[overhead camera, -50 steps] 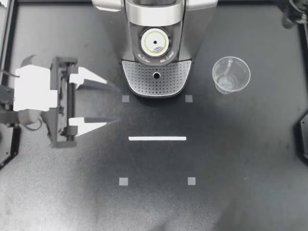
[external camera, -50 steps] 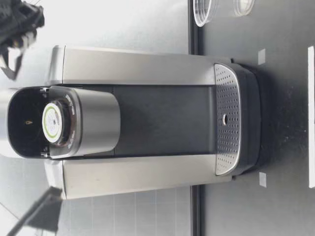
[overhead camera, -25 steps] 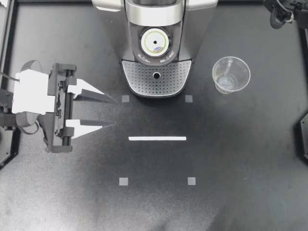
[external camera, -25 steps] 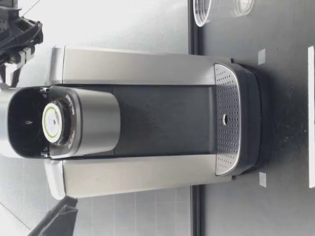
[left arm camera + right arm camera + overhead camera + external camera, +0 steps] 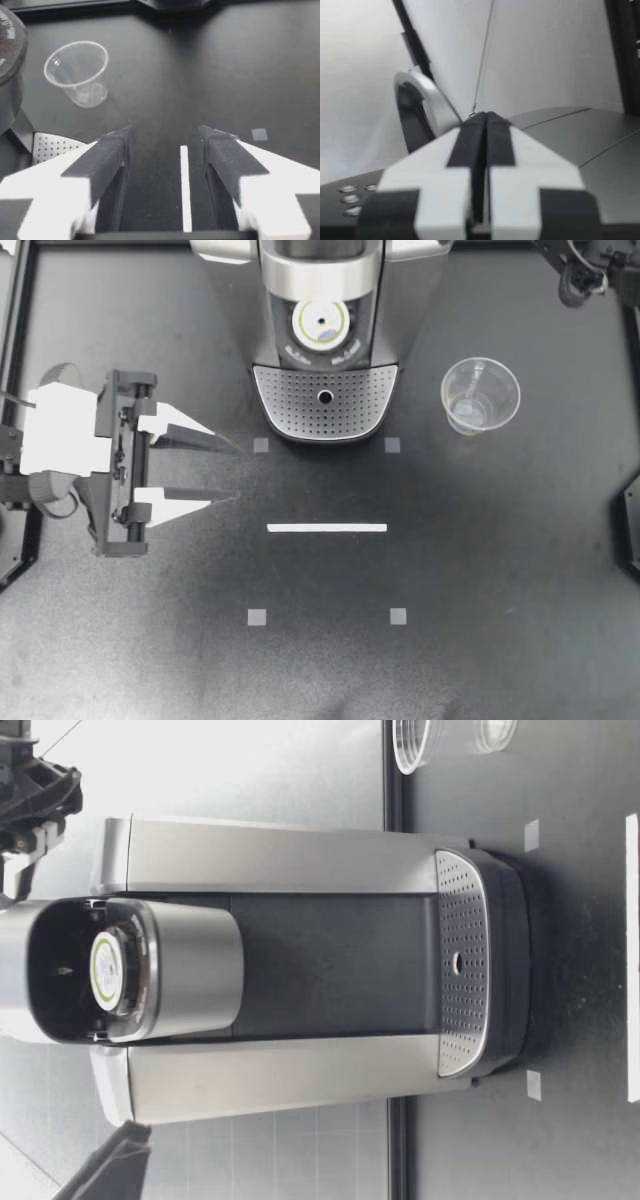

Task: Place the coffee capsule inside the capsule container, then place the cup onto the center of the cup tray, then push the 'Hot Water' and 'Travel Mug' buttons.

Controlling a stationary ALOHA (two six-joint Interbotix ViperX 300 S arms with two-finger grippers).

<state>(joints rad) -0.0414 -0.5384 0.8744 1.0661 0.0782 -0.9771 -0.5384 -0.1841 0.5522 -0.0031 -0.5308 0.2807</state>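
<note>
The coffee capsule (image 5: pixel 320 322) sits in the open capsule container of the coffee machine (image 5: pixel 330 280), its white foil top also plain in the low view (image 5: pixel 105 972). A clear plastic cup (image 5: pixel 480 395) stands upright on the table to the right of the perforated cup tray (image 5: pixel 325 405). My left gripper (image 5: pixel 235 472) hovers open and empty left of the tray, with the cup (image 5: pixel 77 72) far ahead of it. My right gripper (image 5: pixel 572 282) is at the back right corner, shut on nothing (image 5: pixel 482 125), high beside the machine's raised lid (image 5: pixel 420 102).
A white tape strip (image 5: pixel 327 528) and small grey square markers (image 5: pixel 257 617) lie on the black table in front of the machine. A row of buttons (image 5: pixel 350 200) shows on the machine's top under my right gripper. Dark frame rails run along the table's sides.
My left gripper has narrowed a little and drawn back to the left. My right arm has moved a little further into the top view at the back right. The machine's capsule head has tipped slightly.
</note>
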